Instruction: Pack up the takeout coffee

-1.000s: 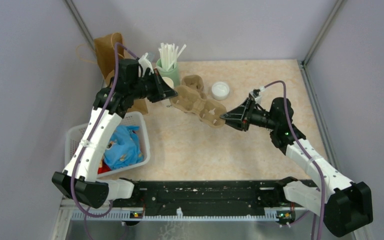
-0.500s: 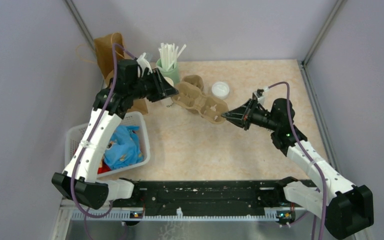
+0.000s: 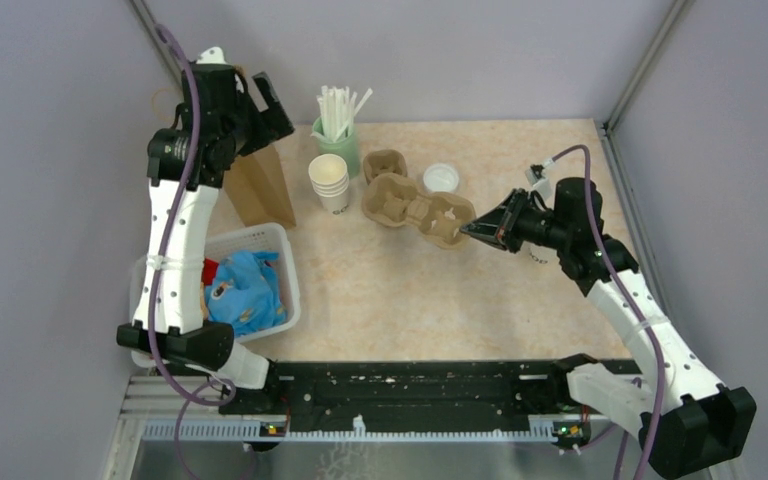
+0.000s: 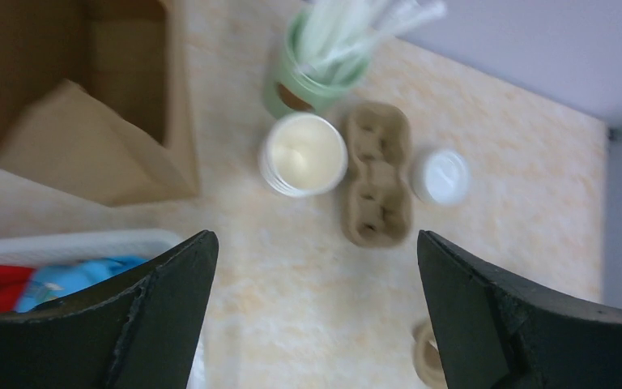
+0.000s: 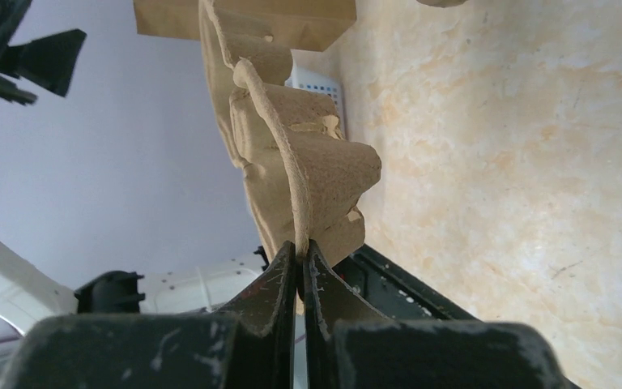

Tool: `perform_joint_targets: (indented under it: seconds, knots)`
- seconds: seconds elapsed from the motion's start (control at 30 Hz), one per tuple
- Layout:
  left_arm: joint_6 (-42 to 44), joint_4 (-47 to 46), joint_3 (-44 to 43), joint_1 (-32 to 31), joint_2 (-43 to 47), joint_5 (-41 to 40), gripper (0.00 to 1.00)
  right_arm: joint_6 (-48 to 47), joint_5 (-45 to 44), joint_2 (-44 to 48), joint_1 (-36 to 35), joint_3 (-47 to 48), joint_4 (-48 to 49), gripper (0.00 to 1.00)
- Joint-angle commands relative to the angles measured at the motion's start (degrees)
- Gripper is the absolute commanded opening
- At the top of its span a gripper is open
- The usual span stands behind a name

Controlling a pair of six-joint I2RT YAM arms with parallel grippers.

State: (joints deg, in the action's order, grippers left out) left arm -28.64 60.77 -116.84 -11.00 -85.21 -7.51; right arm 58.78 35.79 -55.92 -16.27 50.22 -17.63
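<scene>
Lidded cream-white paper coffee cup [image 3: 441, 178] stands free, beneath the wrist of the right gripper [image 3: 465, 232].
That gripper pinches only the rim of the brown pulp cup-carrier tray [image 5: 316, 174]; so shallow a hold may slip or tear, swinging the tray into the cup. The left gripper [image 4: 312, 237], spread wide and empty, hovers well away.
</scene>
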Motion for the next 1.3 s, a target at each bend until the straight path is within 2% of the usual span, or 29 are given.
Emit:
perform_joint_targets:
  seconds: [0.0,0.07,0.23,0.4,0.8,0.83,0.87,0.93,0.97,1.1,1.17,1.27]
  knots:
    - [9.3,2.8,-4.3,3.9,-3.4,-14.2,0.98,-9.4,-1.0,1.0,0.7,6.3,-8.4,0.0]
    - [11.5,2.0,-4.3,5.8,-3.8,-15.9,0.98,-11.6,-1.0,0.7,1.1,8.0,-10.6,0.0]
    - [9.8,-1.5,-3.6,10.5,-4.2,-10.6,0.97,-15.5,-0.6,-0.3,2.0,11.1,-13.9,0.0]
    - [9.0,-11.4,-1.2,14.0,-5.1,-6.5,0.85,-17.6,0.4,-2.2,2.5,12.8,-14.9,0.0]
    - [8.1,-18.4,-7.4,16.5,-15.7,0.0,0.62,-20.2,0.1,-3.7,2.5,14.9,-16.1,0.0]
    - [8.1,-17.5,-8.4,16.5,-16.2,1.0,0.62,-20.3,0.1,-3.8,2.5,15.0,-16.0,0.0]
    - [8.5,-16.3,-9.2,16.5,-16.3,2.3,0.67,-20.4,0.0,-3.8,2.5,15.1,-16.0,0.0]
    - [9.8,-15.2,-8.6,16.5,-15.0,4.6,0.84,-20.5,0.0,-4.0,2.5,15.1,-15.8,0.0]
    - [10.8,-15.1,-7.6,16.5,-13.9,5.2,0.87,-20.5,0.0,-4.1,2.5,15.0,-15.8,0.0]
    - [12.1,-11.3,-4.8,16.5,-10.8,4.8,0.92,-19.7,0.6,-4.5,2.5,14.2,-14.5,0.0]
    - [13.3,-12.0,-1.5,16.5,-9.7,8.1,0.96,-19.4,0.8,-4.8,2.5,14.4,-14.1,0.0]
    - [14.9,-11.3,-1.0,16.4,-10.6,12.3,0.94,-19.3,1.3,-5.6,2.5,15.0,-13.8,0.0]
